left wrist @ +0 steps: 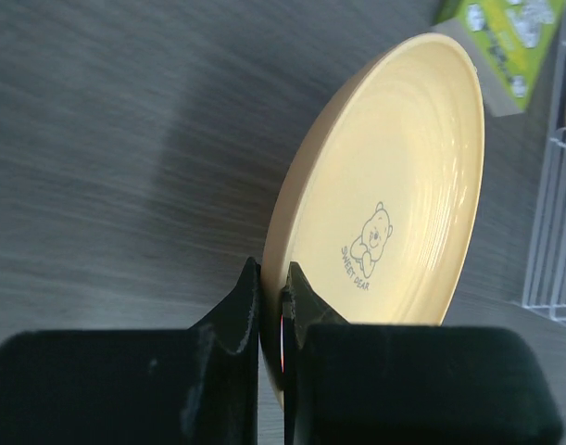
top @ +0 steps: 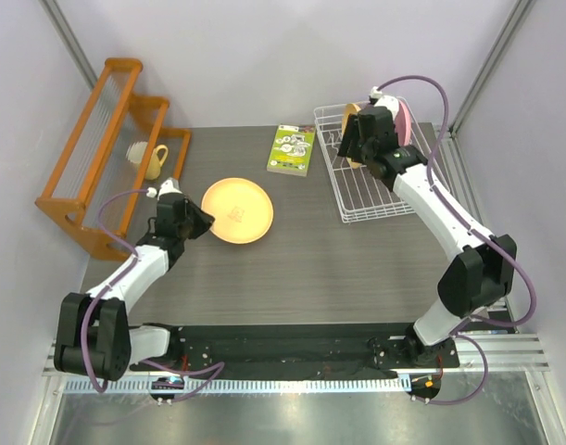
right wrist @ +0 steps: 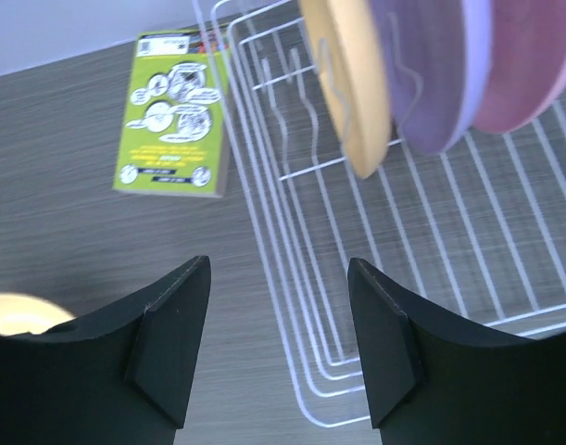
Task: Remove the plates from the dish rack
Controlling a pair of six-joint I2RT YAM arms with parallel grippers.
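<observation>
My left pincer (left wrist: 271,283) is pressed together on the near rim of the pale yellow plate (left wrist: 394,185), one finger on top and one underneath. That plate is already out and is held above the surface (top: 292,269), between the wooden rack (top: 97,158) and the booklet (top: 292,150). The danger once it is set down is pulling back before I let go: the plate would drag or tip with me. The hold is also thin, right at the edge, so any jerk could let it swing.

My right pincer (right wrist: 278,315) is spread, with nothing between its fingers, and hangs over the near left edge of the dish rack (right wrist: 264,250). Three plates stand on edge in the rack: the orange-yellow plate (right wrist: 352,83) nearest me, then the lilac plate (right wrist: 431,74), then the pink plate (right wrist: 533,56). They stand close together. A finger going behind the first could knock the lilac one, and a finger too low could snag the wires and shift the whole rack.

Only the left wrist view shows the pinch itself and the bear print. Only the right wrist view shows the lilac plate, which my arm covers from above. The top view alone shows both arms together.
</observation>
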